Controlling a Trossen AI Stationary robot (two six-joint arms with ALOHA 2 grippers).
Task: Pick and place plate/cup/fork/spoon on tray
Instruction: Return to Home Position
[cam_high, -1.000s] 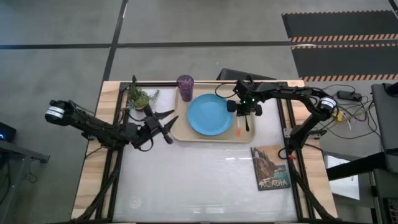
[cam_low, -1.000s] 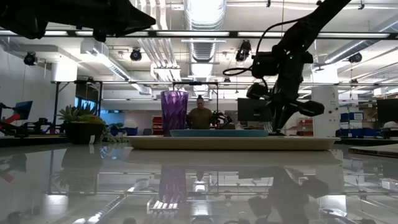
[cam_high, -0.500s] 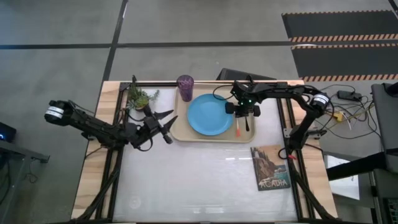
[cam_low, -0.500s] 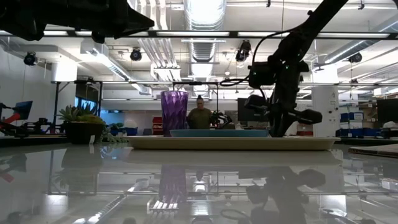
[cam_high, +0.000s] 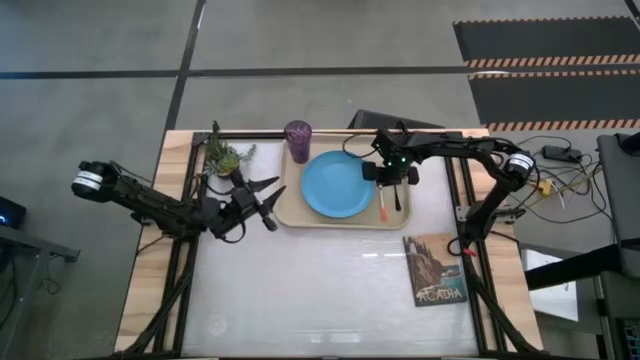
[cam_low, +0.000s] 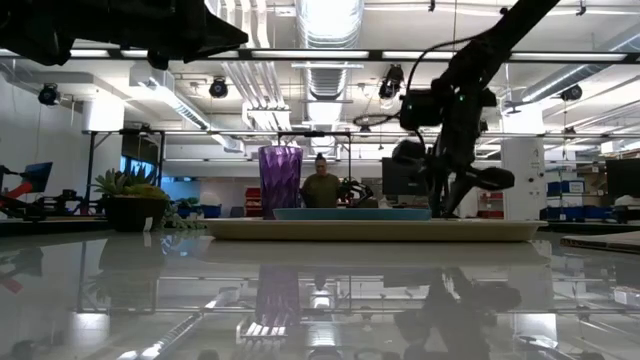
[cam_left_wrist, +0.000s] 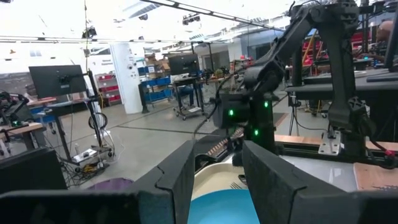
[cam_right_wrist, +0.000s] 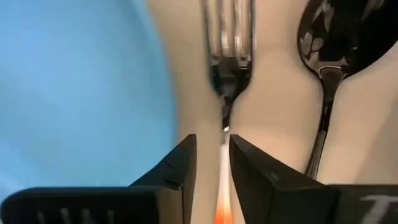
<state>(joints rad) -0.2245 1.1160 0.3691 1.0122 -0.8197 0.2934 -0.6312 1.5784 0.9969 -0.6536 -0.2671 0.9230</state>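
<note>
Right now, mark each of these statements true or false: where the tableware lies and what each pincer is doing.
1. The round light-blue plate lies on the beige rectangular tray. True.
2. The translucent purple cup stands off the tray. False: it stands in the tray's corner.
3. The orange-handled fork and slim black spoon lie side by side. True.
4. The left pincer holds the spoon. False: it is open and empty, beside the tray.
</note>
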